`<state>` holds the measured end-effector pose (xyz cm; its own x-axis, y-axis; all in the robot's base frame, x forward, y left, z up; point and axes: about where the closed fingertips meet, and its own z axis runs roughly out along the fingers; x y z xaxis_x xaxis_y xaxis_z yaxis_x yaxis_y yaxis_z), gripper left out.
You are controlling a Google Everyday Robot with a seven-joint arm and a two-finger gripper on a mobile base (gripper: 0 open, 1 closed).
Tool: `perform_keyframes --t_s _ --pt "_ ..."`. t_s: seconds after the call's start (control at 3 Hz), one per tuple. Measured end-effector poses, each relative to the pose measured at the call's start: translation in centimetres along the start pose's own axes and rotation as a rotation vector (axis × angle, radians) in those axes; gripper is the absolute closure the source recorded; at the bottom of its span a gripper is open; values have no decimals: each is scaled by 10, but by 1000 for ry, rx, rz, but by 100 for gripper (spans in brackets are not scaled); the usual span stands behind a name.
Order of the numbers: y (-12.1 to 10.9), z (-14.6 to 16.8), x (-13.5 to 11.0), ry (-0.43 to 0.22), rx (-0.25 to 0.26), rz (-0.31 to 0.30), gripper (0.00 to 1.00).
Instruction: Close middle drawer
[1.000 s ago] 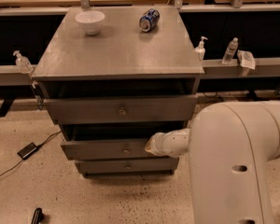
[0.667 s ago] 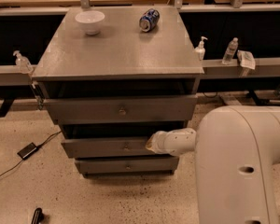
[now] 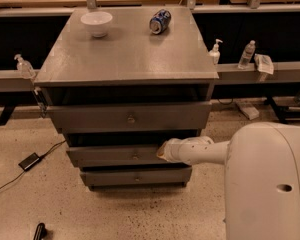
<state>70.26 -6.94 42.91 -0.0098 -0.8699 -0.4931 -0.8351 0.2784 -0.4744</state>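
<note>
End effector [image 3: 162, 150]: at the front panel of the middle drawer [image 3: 110, 155], just R of its round knob [image 3: 135, 155]. It is touching or v. near the panel; I can't tell which. Open/closed state: cannot tell from this view. My arm [image 3: 205, 150] runs in approx. horizontally from the R, out of my white body [image 3: 267, 184] at lower R.

Middle drawer: 2nd of 3 in the grey cabinet, below the top drawer [image 3: 90, 118] and above the bottom drawer [image 3: 115, 177]. Its front stands fwd of the cabinet body w/ a dark gap above it, i.e. not fully in. The top drawer also sticks out.

Cabinet surface [image 3: 125, 59]: white bowl [image 3: 96, 23] at back L; blue can [image 3: 160, 21] on its side at back, R of centre. The two are well apart.

Floor, L of cabinet: black adapter [image 3: 29, 161] w/ cable.
</note>
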Motion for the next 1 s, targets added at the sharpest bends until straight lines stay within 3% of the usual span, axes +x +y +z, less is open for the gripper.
perform_keyframes --t_s 0.67,1.0 --pt "9 -12 5 -34 -5 12 100" --pt "24 -39 15 -85 -2 40 100"
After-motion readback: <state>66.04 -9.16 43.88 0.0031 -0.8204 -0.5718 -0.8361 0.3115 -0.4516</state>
